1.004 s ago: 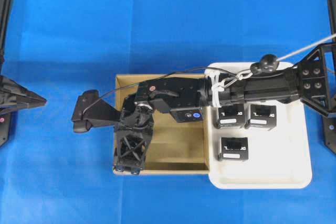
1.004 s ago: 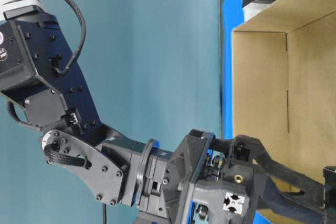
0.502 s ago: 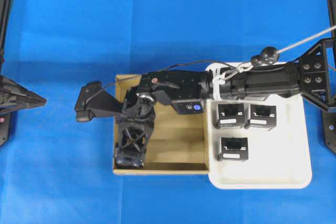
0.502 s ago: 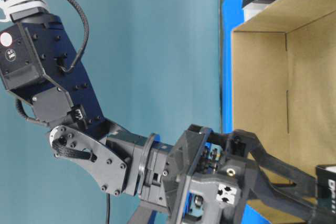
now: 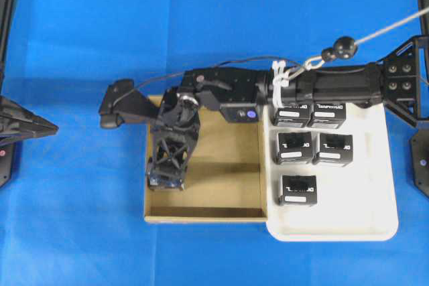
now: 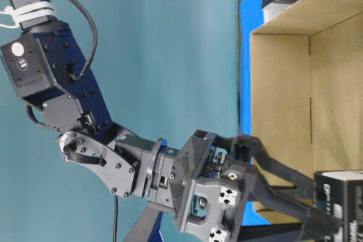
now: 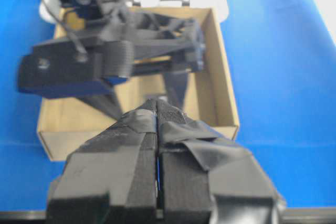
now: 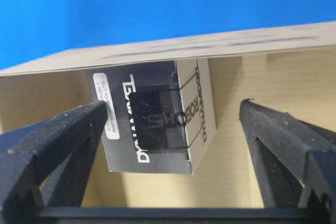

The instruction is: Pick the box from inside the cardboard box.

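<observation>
My right gripper (image 8: pixel 168 150) reaches into the cardboard box (image 5: pixel 221 185) from the white tray's (image 5: pixel 375 219) side, fingers spread as wide as they go, and the box (image 8: pixel 155 121) I am after lies straight ahead between the two finger lines, not yet touched by either pad. From my wrist I see it standing against the carton wall behind it, near the carton's left edge as the overhead view shows things, hidden there under my own fingers (image 5: pixel 167 165). Its printed face is turned towards me, the white lettering running sideways, so the long axis of that face runs away from my wrist towards the wall rather than across my opening; the shorter width is what sits between my pads, which I judge is the span I can close on. The left finger (image 8: pixel 50 140) looks nearer to the box's side than the right finger (image 8: pixel 278 145), so I would want to shift a little until the box is centred, then ease further in before squeezing. My left gripper (image 7: pixel 157 129) is pressed together and parked off the carton's left side, well apart from the box, so the right arm is the nearer one. Five more black boxes (image 5: pixel 312 149) sit on the tray.
</observation>
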Controlling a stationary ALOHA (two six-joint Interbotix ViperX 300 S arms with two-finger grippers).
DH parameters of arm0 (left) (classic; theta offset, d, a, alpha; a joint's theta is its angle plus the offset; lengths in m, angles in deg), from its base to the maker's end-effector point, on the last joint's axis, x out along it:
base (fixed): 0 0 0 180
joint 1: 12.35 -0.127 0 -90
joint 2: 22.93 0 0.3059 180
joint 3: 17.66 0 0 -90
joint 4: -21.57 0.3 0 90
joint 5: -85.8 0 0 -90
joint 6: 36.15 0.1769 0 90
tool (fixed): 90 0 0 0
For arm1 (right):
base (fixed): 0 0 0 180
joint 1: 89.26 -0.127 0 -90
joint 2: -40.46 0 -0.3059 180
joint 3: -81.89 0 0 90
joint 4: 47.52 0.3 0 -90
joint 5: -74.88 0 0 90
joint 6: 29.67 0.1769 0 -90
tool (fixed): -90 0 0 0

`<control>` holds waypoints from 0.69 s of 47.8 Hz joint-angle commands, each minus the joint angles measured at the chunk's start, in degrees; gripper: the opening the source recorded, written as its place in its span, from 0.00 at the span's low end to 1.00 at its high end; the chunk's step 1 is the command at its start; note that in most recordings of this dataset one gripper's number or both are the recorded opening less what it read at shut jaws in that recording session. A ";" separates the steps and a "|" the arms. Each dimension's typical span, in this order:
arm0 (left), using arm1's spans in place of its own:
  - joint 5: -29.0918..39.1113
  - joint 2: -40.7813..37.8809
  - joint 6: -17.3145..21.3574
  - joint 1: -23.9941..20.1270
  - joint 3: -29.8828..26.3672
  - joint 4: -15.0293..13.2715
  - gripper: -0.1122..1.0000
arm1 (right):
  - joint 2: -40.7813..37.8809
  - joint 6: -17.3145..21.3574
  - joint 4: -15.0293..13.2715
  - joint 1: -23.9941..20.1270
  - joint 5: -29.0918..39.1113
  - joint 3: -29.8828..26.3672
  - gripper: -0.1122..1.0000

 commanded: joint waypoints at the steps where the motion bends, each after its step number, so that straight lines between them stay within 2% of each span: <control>1: -0.26 -0.35 0.09 0.00 -1.76 0.18 0.04 | -0.09 -0.18 -0.26 1.05 -0.26 0.00 1.00; 24: 0.18 -0.35 -0.09 0.00 -1.76 0.09 0.04 | 0.00 -1.76 -0.44 3.52 -0.26 0.00 1.00; 33: 0.18 -0.35 -0.09 0.00 -1.76 0.18 0.04 | 0.18 -2.11 -0.44 2.99 -0.26 0.00 1.00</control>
